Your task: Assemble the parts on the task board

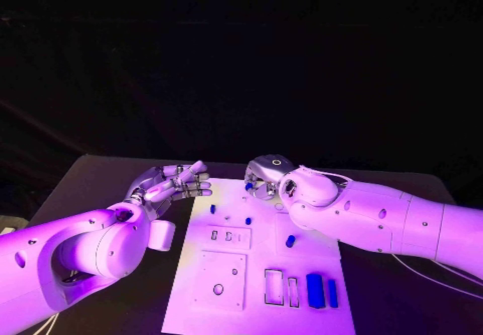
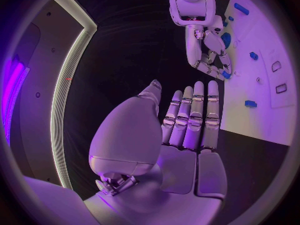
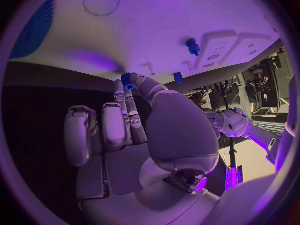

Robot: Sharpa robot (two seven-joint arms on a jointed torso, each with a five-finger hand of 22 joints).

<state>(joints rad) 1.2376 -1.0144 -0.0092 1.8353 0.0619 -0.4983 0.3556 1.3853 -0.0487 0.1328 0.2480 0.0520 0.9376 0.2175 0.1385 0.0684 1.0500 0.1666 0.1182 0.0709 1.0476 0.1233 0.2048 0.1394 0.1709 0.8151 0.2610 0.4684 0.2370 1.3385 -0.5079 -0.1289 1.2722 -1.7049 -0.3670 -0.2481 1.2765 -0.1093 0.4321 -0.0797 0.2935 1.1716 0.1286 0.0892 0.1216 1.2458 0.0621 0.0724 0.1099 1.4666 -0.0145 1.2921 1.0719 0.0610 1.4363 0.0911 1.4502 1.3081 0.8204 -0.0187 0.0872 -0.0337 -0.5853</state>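
Now the right hand (image 3: 134, 135) pinches a small blue part (image 3: 127, 81) between thumb and fingertip, just above the far end of the white task board (image 1: 262, 279). Beside it, the left hand (image 2: 181, 130) holds nothing, fingers straight and together, off the board's edge over the black table (image 1: 95, 181)

I see the dark bench (image 1: 91, 181) spreading under everything, and beyond its far edge only a black backdrop (image 1: 241, 70).
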